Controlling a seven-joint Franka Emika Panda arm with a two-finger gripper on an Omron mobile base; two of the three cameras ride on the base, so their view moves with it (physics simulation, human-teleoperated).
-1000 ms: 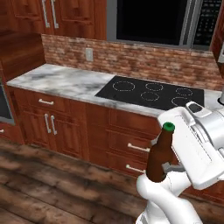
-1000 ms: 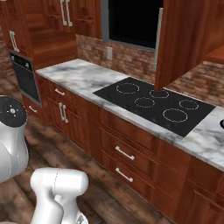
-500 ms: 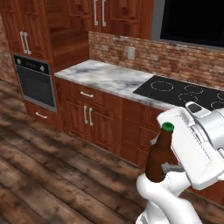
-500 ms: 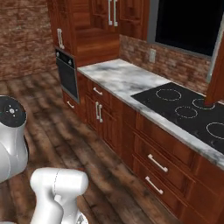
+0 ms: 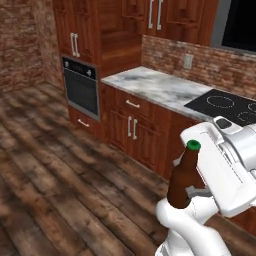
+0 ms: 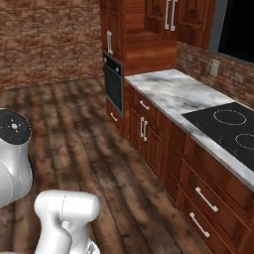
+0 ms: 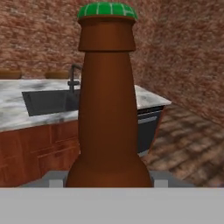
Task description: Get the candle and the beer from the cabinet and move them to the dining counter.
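Note:
The beer (image 5: 182,176) is a dark brown bottle with a green cap, standing upright in my gripper (image 5: 189,192) close in front of the arm. In the hand view the beer (image 7: 107,109) rises between the two fingertips (image 7: 54,182), and my gripper (image 7: 107,182) is shut on its lower body. Behind it stands the dining counter (image 7: 17,110), with its marble top, black sink (image 7: 47,101) and faucet (image 7: 74,78). Reddish-brown wall cabinets (image 5: 161,15) with silver bar handles hang shut above the stove counter. The candle is out of view.
A marble counter (image 5: 159,88) with a black cooktop (image 5: 231,105) runs along the right, with drawer cabinets (image 6: 198,198) below it. A built-in oven (image 5: 80,93) sits in a tall wooden unit. Wooden floor (image 5: 50,175) lies open to the left, up to a brick wall (image 6: 49,44).
The whole picture has slid to the right, so the base has turned left. The brick wall has come further into view. The beer stays in the gripper as before.

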